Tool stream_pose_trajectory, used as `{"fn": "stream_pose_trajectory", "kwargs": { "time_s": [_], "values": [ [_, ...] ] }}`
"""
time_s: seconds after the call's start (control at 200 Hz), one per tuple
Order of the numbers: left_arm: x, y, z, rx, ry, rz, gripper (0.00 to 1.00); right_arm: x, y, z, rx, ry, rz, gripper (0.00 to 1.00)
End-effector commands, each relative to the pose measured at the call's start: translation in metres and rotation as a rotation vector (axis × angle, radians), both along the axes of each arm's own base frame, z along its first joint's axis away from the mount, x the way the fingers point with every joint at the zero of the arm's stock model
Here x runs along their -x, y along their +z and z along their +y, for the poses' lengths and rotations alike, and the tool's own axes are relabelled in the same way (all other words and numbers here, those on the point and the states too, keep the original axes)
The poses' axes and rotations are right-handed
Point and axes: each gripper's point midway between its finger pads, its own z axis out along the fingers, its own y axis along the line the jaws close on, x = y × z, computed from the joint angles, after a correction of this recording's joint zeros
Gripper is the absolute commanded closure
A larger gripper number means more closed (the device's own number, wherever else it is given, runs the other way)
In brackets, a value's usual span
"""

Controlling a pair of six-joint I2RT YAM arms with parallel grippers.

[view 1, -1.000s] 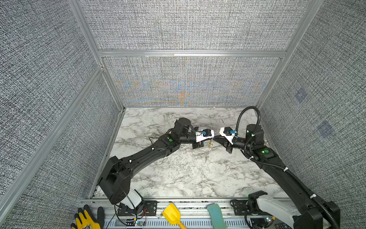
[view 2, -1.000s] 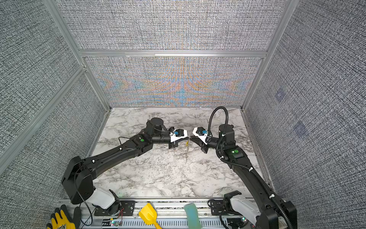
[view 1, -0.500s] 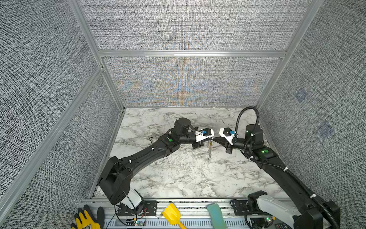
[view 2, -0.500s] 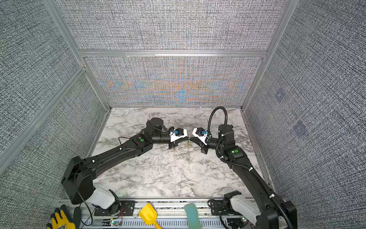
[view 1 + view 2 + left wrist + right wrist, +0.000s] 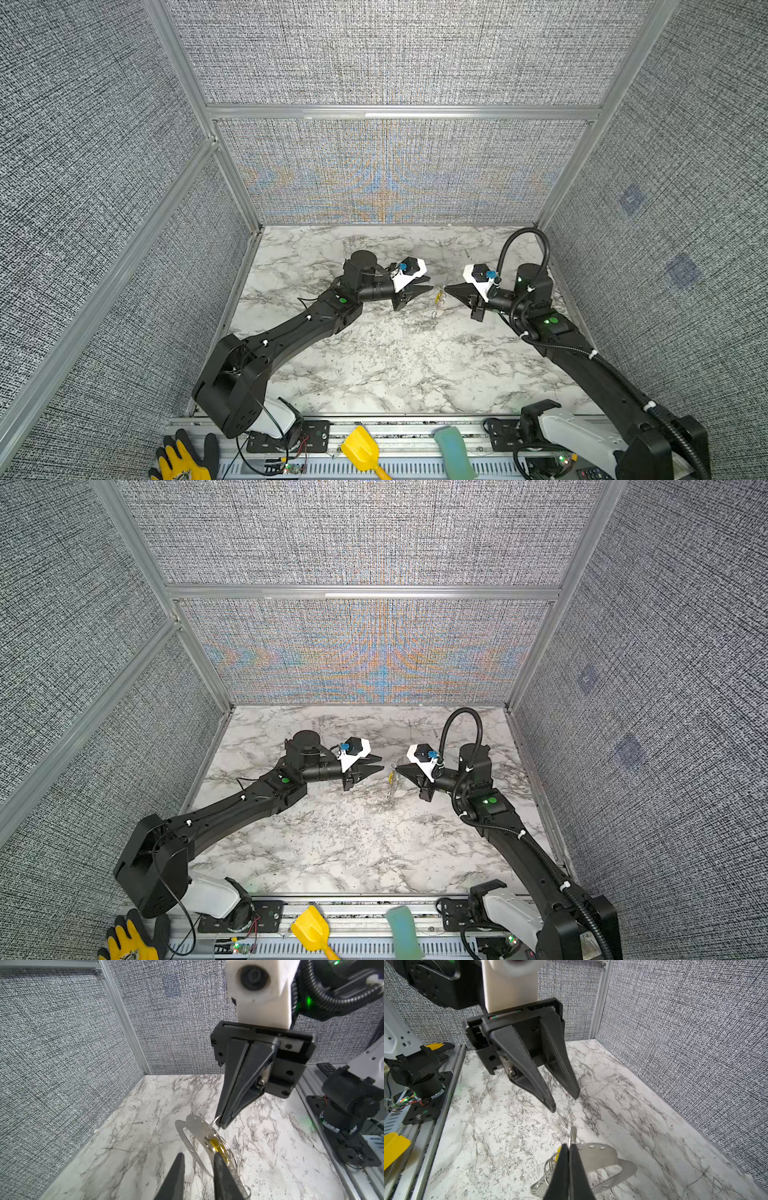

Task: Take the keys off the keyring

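While my right end effector (image 5: 446,288) is pinched tight on the wire loop (image 5: 215,1121) at the top of the bunch, the keyring (image 5: 195,1128) and the keys (image 5: 216,1144) hang from it in the air over the counter (image 5: 374,365); the long axis of the whole bunch runs downward from those closed tips, close to plumb in both top views; my left end effector (image 5: 430,283) faces it tip to tip, jaws parted only narrowly and holding nothing; the bunch lies straight ahead of it, just beyond its fingertips (image 5: 178,1167) and a little lower; in the left wrist view the flat silver keys cross the gap between them and the yellow tag sits just past one tip; I cannot make out a teal tag for sure. As I judge it, the left arm is the free one and the nearer to the keys; the coming move turns on a short reach forward and down, closing across the hanging axis rather than along it; a poor line would catch the keyring instead.
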Motion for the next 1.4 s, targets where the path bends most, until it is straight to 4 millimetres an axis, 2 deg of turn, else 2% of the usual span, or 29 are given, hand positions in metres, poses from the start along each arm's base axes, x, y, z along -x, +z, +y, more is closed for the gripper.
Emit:
{"fn": "stream_pose_trajectory", "kwargs": {
  "time_s": [0.0, 1.141, 1.396],
  "values": [
    [0.003, 0.011, -0.005, 0.050, -0.043, 0.001, 0.75, 0.002, 0.014, 0.004, -0.038, 0.029, -0.046, 1.00],
    [0.014, 0.001, -0.019, 0.003, -0.142, 0.014, 0.81, 0.005, 0.017, 0.009, -0.040, 0.069, -0.062, 1.00],
    [0.015, 0.002, -0.018, -0.005, -0.145, 0.005, 0.98, 0.003, 0.013, 0.009, -0.035, 0.060, -0.052, 1.00]
  ]
}}
